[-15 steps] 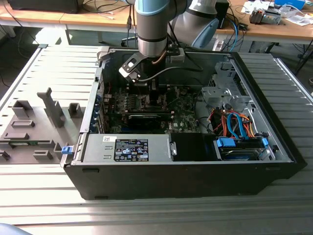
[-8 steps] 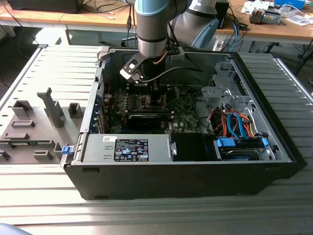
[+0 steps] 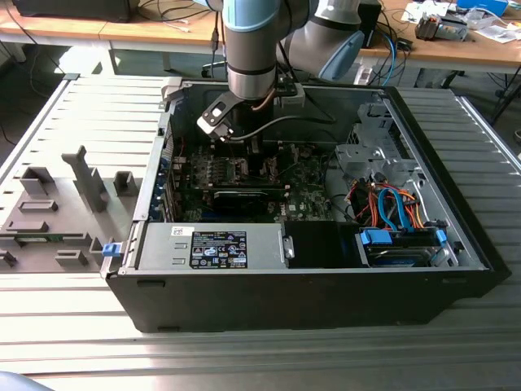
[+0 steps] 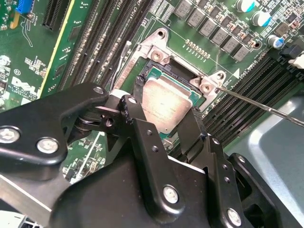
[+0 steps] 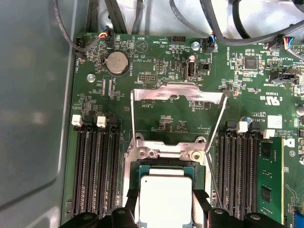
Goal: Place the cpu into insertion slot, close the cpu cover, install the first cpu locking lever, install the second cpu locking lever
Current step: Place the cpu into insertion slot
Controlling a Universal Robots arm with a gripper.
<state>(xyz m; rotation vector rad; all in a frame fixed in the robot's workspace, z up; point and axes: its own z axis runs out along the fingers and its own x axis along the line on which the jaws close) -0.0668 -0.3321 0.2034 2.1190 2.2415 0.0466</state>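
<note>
First wrist view: cpu (image 5: 166, 197) seated in insertion slot (image 5: 166, 165), my gripper (image 5: 165, 205) clamped on its two sides; cpu cover (image 5: 178, 91) stands open, locking lever (image 4: 266, 108) swung free. Three steps left, I judge.

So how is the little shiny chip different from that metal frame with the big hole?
The cpu is a solid square with a plain silver-grey top; the cpu cover is a thin frame whose window shows the green board behind. The cpu lies flat at the insertion slot; the cpu cover is swung open, away from it. Both are silvery metal and squarish.
</note>
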